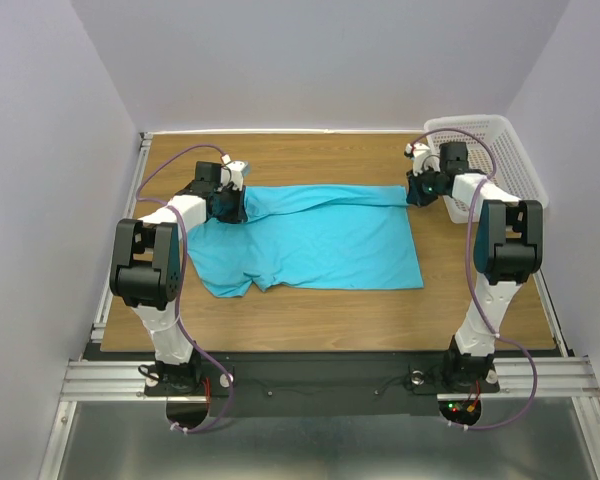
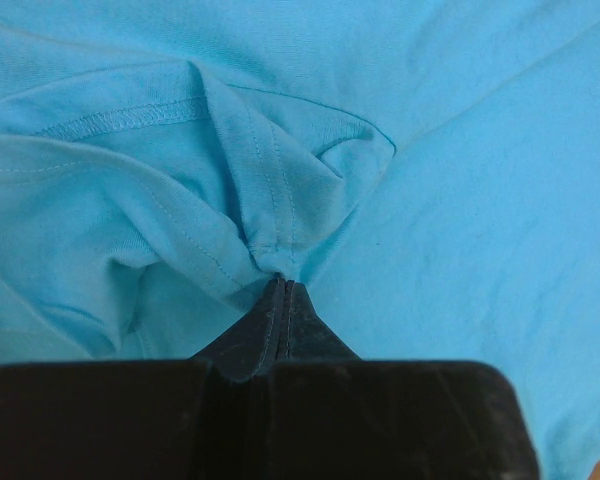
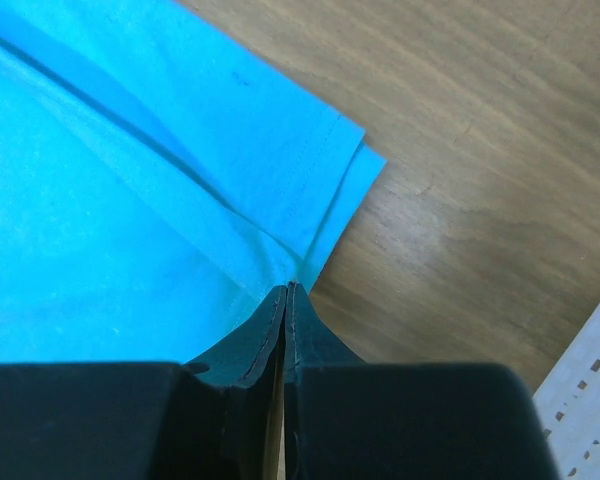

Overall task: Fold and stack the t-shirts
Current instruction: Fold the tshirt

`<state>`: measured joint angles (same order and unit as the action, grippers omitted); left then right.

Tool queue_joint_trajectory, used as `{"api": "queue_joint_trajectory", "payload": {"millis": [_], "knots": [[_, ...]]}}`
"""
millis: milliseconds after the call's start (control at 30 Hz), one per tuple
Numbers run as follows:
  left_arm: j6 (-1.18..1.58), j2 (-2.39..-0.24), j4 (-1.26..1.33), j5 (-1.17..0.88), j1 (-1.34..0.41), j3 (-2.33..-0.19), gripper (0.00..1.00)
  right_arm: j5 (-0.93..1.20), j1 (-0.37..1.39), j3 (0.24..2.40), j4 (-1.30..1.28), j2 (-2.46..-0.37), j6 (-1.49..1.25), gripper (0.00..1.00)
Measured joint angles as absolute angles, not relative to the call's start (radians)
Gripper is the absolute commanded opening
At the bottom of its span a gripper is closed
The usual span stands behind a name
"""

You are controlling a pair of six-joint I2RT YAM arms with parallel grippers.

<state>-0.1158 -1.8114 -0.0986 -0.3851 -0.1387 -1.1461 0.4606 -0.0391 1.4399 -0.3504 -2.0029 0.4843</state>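
Note:
A turquoise t-shirt (image 1: pixel 320 238) lies spread on the wooden table, its far edge partly folded over toward the front. My left gripper (image 1: pixel 230 205) is shut on the t-shirt at its far left corner; in the left wrist view the bunched, stitched fabric (image 2: pixel 260 200) runs into the closed fingertips (image 2: pixel 283 285). My right gripper (image 1: pixel 418 192) is shut on the t-shirt at its far right corner; in the right wrist view the hemmed corner (image 3: pixel 310 190) sits pinched at the closed fingertips (image 3: pixel 287 290).
A white perforated basket (image 1: pixel 505 150) stands at the back right, just beside my right arm; its wall shows in the right wrist view (image 3: pixel 590 400). Bare wooden table (image 1: pixel 310 150) lies behind the t-shirt and along the front edge (image 1: pixel 330 320).

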Motion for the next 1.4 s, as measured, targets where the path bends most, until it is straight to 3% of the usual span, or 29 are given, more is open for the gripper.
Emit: {"api": "queue_joint_trajectory", "payload": {"millis": [267, 833, 1100, 1400], "knots": [[-0.115, -1.811, -0.102, -0.392, -0.139, -1.146, 0.00, 0.442, -0.039, 1.413, -0.339, -2.003, 0.535, 0.06], [-0.115, -1.811, -0.113, -0.397, -0.139, -1.147, 0.00, 0.427, -0.040, 1.325, -0.294, -1.950, 0.600, 0.16], [-0.115, -1.797, -0.126, -0.408, -0.139, -1.147, 0.00, 0.474, -0.049, 1.266, -0.276, -1.838, 0.632, 0.22], [-0.115, -1.781, -0.126, -0.415, -0.139, -1.147, 0.00, 0.575, -0.052, 1.263, -0.268, -1.793, 0.550, 0.22]]}}
